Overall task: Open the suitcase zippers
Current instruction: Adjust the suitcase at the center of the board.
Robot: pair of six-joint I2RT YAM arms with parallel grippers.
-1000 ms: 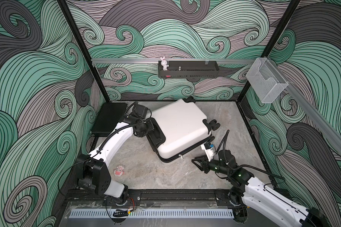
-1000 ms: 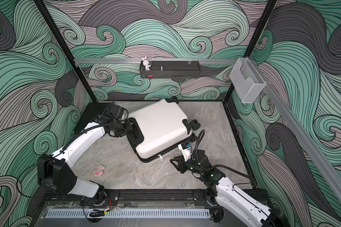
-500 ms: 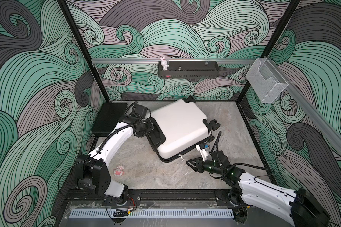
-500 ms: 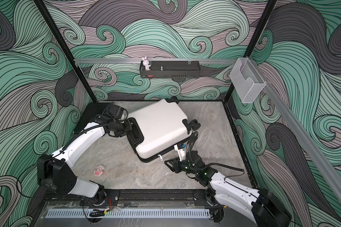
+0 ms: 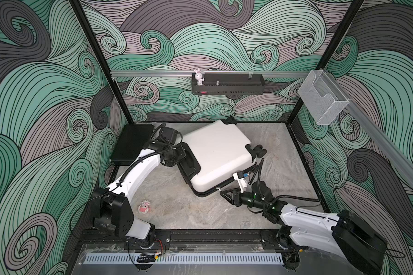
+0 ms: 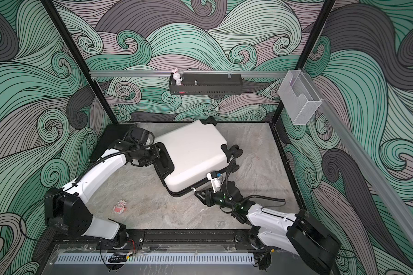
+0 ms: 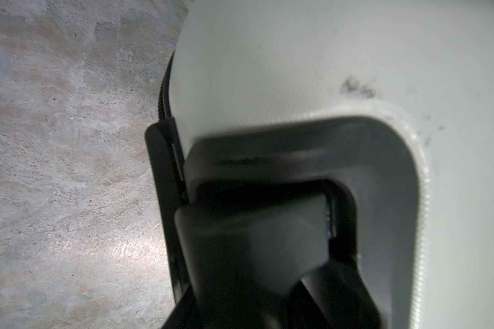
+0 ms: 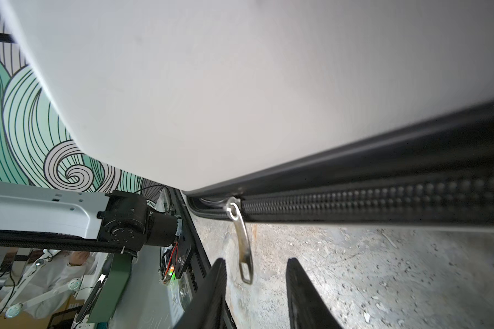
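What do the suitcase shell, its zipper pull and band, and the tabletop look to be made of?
suitcase: probably hard plastic; a white, matt, finely textured shell with moulded rounded corners.
zipper pull: metal; silvery with bright glints.
zipper band: black with rows of small teeth, possibly plastic.
tabletop: mottled grey, stone-like, with a slight sheen; real stone or a print, cannot tell.

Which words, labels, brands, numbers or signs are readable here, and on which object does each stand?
No text is readable.
suitcase: plain white shell, no brand or label visible.
small pink item on the floor: print too small to read.
brown box, right wrist view background: dark marks, too blurred to read.
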